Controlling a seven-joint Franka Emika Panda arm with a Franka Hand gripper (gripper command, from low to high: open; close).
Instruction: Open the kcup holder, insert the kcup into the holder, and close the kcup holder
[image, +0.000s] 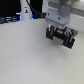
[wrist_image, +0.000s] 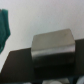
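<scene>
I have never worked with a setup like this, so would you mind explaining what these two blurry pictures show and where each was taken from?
Both pictures show the same moment. The exterior view comes from a camera standing off to the side: it shows a robot arm reaching down from the top, ending in a dark gripper above a pale table. The picture is too blurred to say whether the gripper is open or holding anything. The wrist view comes from a camera mounted on the arm itself, looking at what lies near the gripper: a grey box-like block on a dark surface, and something green at the edge. I cannot identify either with confidence.
</scene>
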